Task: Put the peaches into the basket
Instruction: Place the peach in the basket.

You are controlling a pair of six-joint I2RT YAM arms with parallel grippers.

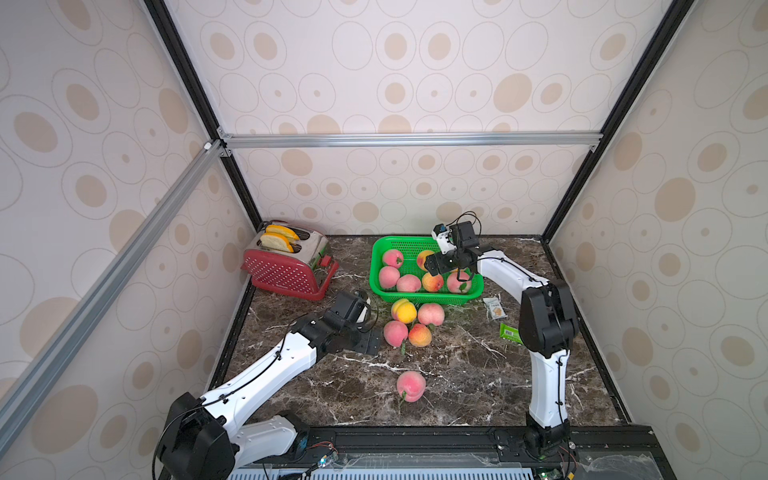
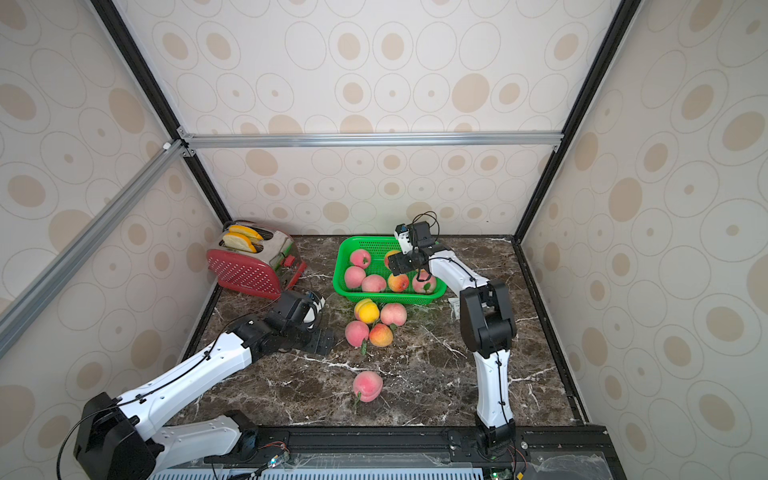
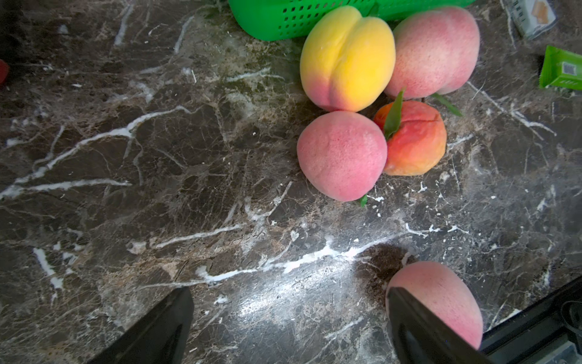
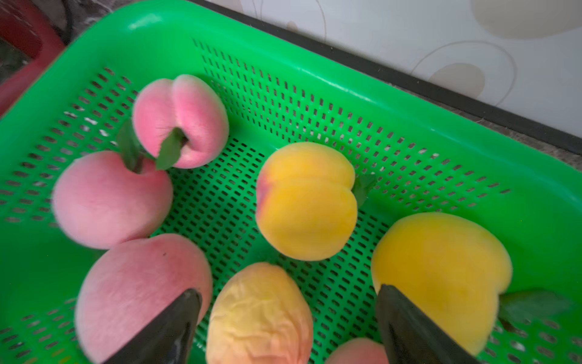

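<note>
Peaches lie in two places: five on the marble table (image 1: 457, 374) and at least six inside the basket (image 1: 415, 238). Farthest left stands the red toaster (image 1: 291, 270), which plays no part. Next comes the left gripper (image 1: 370, 343), low over the table, its jaws spread wide with only bare marble between them in the left wrist view (image 3: 288, 293). Just to its right sits a tight cluster of four: a pink peach (image 1: 395, 332) nearest the jaws, an orange-red peach (image 1: 419, 335) touching it, and a yellow peach (image 1: 403, 311) and a second pink one (image 1: 431, 313) against the basket's near wall. A lone peach (image 1: 410, 385) lies apart, toward the front edge. Over the basket hangs the right gripper (image 1: 434, 266), jaws apart and empty. Rightmost are two small packets (image 1: 493, 307). The left arm is plainly the nearer one; its likely next move is a short reach rightward onto the nearest pink peach, which has neighbours pressed close.
</note>
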